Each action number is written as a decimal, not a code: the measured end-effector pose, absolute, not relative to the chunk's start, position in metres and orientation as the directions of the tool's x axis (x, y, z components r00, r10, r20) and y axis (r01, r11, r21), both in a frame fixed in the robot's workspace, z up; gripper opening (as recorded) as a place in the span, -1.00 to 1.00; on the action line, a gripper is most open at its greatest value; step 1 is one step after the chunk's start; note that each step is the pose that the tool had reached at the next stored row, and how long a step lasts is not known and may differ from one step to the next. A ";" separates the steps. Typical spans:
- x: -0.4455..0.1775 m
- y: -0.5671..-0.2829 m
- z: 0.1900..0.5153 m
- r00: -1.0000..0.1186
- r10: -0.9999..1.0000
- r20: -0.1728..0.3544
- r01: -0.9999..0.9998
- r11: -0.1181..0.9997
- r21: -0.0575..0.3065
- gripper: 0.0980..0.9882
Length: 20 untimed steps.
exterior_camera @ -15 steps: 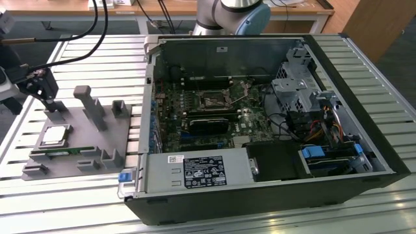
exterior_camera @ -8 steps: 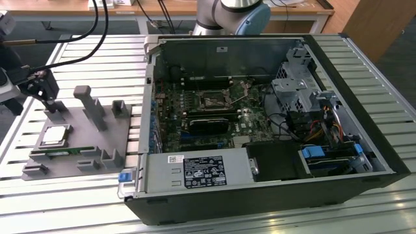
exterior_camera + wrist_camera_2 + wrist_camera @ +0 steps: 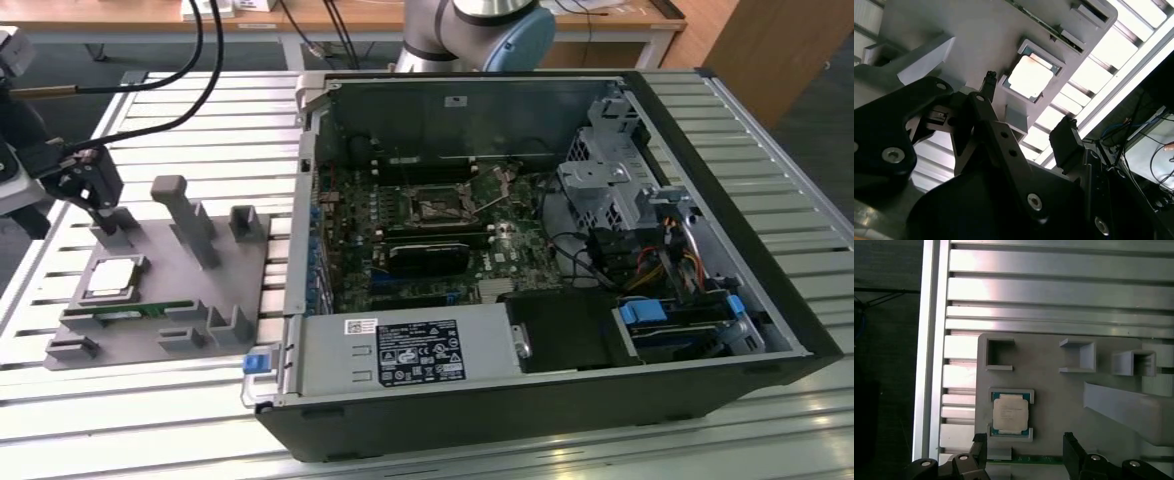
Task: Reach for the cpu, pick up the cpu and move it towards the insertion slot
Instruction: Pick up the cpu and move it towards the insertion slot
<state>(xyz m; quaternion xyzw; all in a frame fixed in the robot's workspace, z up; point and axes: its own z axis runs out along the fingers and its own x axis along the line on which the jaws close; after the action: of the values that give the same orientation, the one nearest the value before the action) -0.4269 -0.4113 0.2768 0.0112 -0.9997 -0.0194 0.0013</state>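
Cpu (image 3: 1010, 414): flat square chip with a silvery top and blue-green rim, lying level in a shallow corner-bracketed recess of the grey fixture plate (image 3: 176, 290), untouched. The plate rests on the slatted metal desk (image 3: 134, 420), on the exterior view's left, beside the open computer case (image 3: 534, 412). Gripper (image 3: 1025, 447): released and empty, its two dark fingers (image 3: 1069, 137) spread wider than the chip. It hangs above the plate near the cpu, clear of it. In the first wrist view the finger bases are cut off by the frame edge. In the exterior view the fingertips are hard to separate from a grey post behind them. Insertion slot (image 3: 438, 208): square metal-framed socket on the board inside the case, well apart from the cpu; its lever is too fine to make out. Memory stick (image 3: 127, 312): thin green strip just beside the cpu recess, partly hidden by the plate's clips.
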 end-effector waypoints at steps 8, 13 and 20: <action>-0.427 -0.414 0.267 -1.000 -0.024 0.002 -0.024 0.999 0.039 0.37; -0.427 -0.415 0.263 -1.000 -0.024 0.002 -0.024 0.999 0.039 0.37; -0.427 -0.415 0.258 -1.000 -0.024 0.002 -0.024 0.999 0.039 0.39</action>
<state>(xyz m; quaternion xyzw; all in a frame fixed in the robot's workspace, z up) -0.4269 -0.4148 0.2581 0.0121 -0.9997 -0.0194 0.0013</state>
